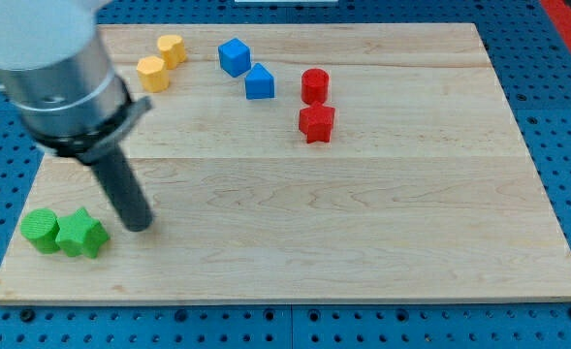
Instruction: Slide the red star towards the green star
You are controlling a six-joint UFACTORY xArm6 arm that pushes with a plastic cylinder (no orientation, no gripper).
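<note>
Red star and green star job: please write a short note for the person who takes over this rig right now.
My tip: near the view's bottom left, just to the right of the green star, touching no block.
Red star: upper middle of the board, below the red cylinder.
Green star: bottom left, beside the green cylinder.
Done: nothing visible; the stars are far apart.
Left: get behind the red star on its right and push it down-left.

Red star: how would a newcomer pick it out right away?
Start at the board's top edge, right of centre, where two red blocks sit together. The red star is the lower one, just under the red cylinder. Its outline is notched and pointed; the cylinder's is round.
</note>
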